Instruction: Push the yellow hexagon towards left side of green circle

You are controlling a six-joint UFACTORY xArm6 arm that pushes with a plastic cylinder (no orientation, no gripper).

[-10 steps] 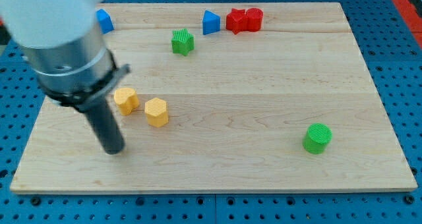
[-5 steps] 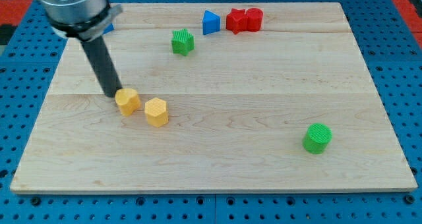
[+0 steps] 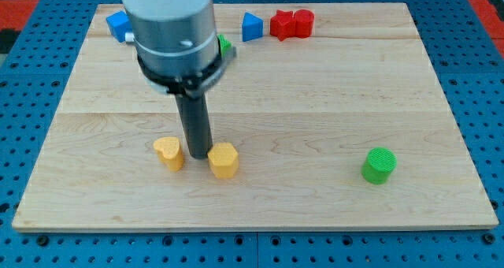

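Observation:
The yellow hexagon (image 3: 224, 160) lies on the wooden board (image 3: 315, 102), left of centre and low in the view. My tip (image 3: 198, 154) stands just left of it, touching or nearly touching its upper left side. A second yellow block (image 3: 168, 153), heart-like in shape, lies just left of my tip. The green circle (image 3: 379, 165) sits far to the view's right, low on the board, well apart from the hexagon.
A blue block (image 3: 118, 24) lies at the top left. A blue block (image 3: 251, 26) and red blocks (image 3: 291, 23) lie along the top edge. A green block (image 3: 225, 44) is mostly hidden behind the arm.
My tip moved right and down, from above-left of the yellow blocks to between them. Both yellow blocks shifted right and down; the hexagon moved about 45 px towards the green circle.

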